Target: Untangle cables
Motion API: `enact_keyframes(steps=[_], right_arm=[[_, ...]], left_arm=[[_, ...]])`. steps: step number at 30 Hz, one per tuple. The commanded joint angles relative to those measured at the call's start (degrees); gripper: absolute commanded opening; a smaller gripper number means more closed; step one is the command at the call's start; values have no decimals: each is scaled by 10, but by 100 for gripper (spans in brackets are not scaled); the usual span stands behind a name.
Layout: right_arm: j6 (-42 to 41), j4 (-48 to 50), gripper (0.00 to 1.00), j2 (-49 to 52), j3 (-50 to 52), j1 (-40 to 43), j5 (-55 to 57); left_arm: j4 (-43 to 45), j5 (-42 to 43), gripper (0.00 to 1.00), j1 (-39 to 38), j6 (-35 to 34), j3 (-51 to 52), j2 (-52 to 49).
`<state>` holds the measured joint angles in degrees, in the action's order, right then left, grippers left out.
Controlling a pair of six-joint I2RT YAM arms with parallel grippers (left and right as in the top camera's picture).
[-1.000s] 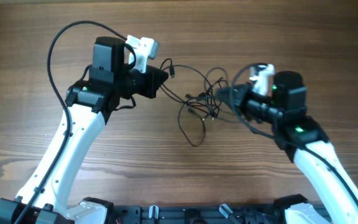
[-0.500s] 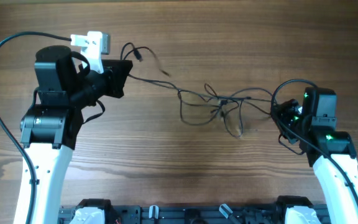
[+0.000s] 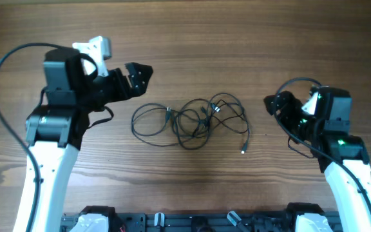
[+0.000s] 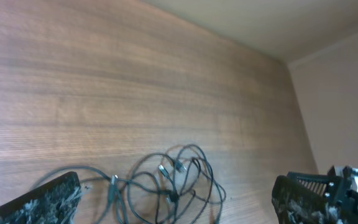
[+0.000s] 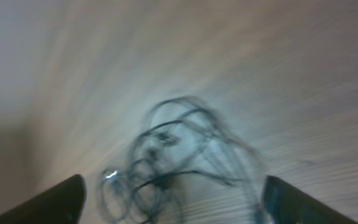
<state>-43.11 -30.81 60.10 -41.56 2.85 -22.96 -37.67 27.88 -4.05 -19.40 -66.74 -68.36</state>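
Black cables [image 3: 200, 116], perhaps silver-tipped; brown wood-grain table [image 3: 192, 38]

A brown wood-grain table [image 3: 185, 38] — pale surface [image 4: 340, 93] beyond its edge.

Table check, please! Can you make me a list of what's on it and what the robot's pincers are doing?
Surface: brown wooden table, flat.
Job's things: thin black cords lying in one loopy tangle in the middle; one plug sticks out at the right.
Clutter: nothing seen.
Pincers: left pincer open and empty, up-left of the tangle; right pincer open and empty, to its right. Neither touches the cords.
Cables: thick black arm wires loop off both arms, apart from the tangle.
Surroundings: pale wall beyond the table; dark rail at the near edge.
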Motion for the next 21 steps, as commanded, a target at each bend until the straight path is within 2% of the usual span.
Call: enact_keyframes(steps=[1, 2, 3, 5, 7, 9, 10, 13, 18, 21], right_arm=[[3, 50, 80, 3, -1, -50, -123], [-24, 64, 80, 10, -1, -78, -116], [-42, 74, 80, 25, -1, -112, -109], [-77, 95, 80, 62, -1, -173, -110], [-89, 142, 78, 124, -1, -253, -109], [-120, 182, 68, 185, -1, -301, -67], [-143, 186, 66, 204, -1, -309, -46], [-172, 217, 66, 243, -1, -323, -22], [-226, 298, 65, 268, -1, -342, 27], [-231, 294, 63, 268, -1, -342, 69]], left_arm=[[3, -3, 100, -31, -12, 1, -49], [7, -5, 100, -32, -13, 1, -60], [9, -36, 100, -30, -50, 1, -68], [5, -153, 100, -13, -145, 1, -69], [5, -169, 100, 15, -180, 1, -68], [-15, -175, 100, 30, -181, 1, -68], [-31, -198, 100, 35, -181, 1, -68], [-79, -292, 100, 50, -182, 1, -68], [-88, -294, 100, 65, -182, 1, -68], [-98, -294, 100, 65, -182, 1, -68]])
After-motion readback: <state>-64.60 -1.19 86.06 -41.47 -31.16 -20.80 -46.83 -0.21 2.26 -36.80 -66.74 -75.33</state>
